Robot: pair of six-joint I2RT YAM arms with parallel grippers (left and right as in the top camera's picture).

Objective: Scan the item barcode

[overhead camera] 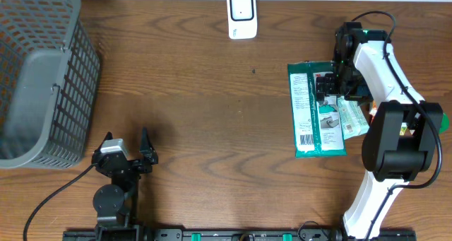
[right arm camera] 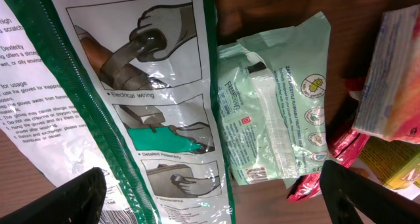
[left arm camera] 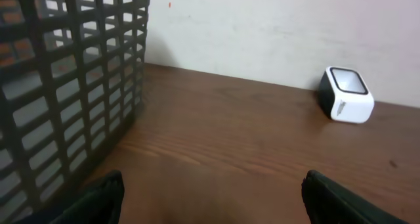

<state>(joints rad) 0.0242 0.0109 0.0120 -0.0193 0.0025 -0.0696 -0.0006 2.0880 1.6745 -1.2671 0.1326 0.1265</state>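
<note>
**Both grippers spread wide, nothing held**

The glove pack (overhead camera: 311,121) lies flat near the right edge of the table (overhead camera: 212,128), its long side running from the far edge toward the near edge. Its printed face is up, and a barcode (overhead camera: 305,138) shows near its near-left corner. A pale green wipes pack (overhead camera: 352,117) lies just beside it on the right, their edges overlapping. In the right wrist view, red and yellow packets (right arm camera: 394,119) lie beyond the wipes.

The right gripper (overhead camera: 326,85) hangs over the far end of the glove pack with its jaws fully apart, gripping nothing.

The left gripper (overhead camera: 127,138) is raised well above the table, just right of the basket, jaws wide and empty.

The scanner (overhead camera: 241,15) stands at the middle of the far edge. The basket (overhead camera: 35,78) fills the far-left corner.
</note>
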